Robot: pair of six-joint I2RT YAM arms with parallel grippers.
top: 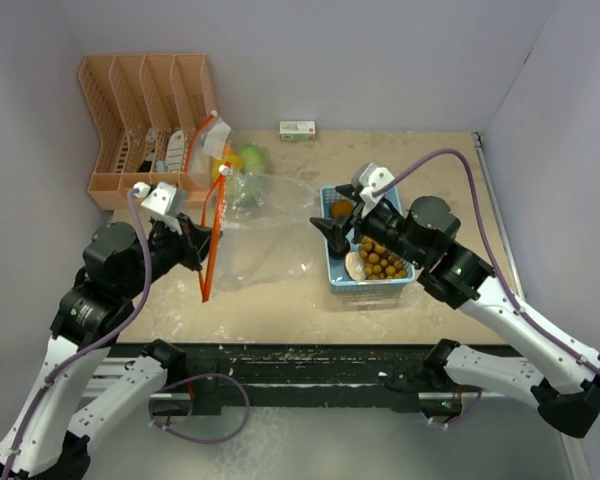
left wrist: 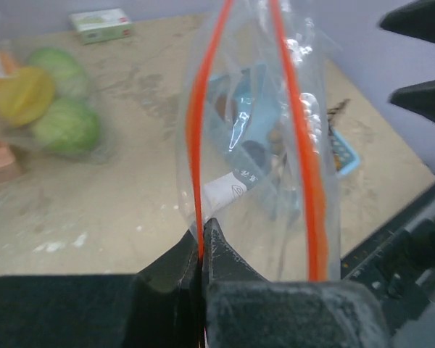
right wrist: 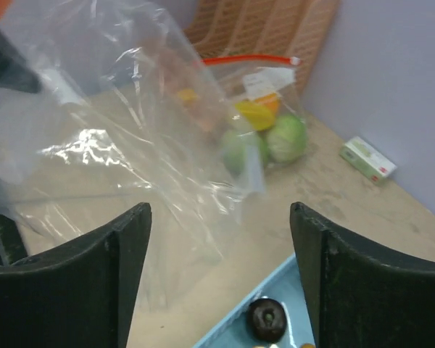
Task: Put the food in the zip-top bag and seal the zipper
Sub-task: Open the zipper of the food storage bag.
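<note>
One thin pinch holds everything: my left gripper point(left wrist: 202, 228) clamps the zip-top bag's point(top: 260, 220) orange rim while my right gripper point(right wrist: 219, 212) gapes empty near the tray point(top: 370, 284), so the food point(top: 383, 260) there may miss if the mouth sags.

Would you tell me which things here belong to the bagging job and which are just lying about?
Job: zip-top bag, its zipper pinched by the left hand; brown balls; beige slice; dark brown lump.
Lying about: orange rack; small box.
</note>
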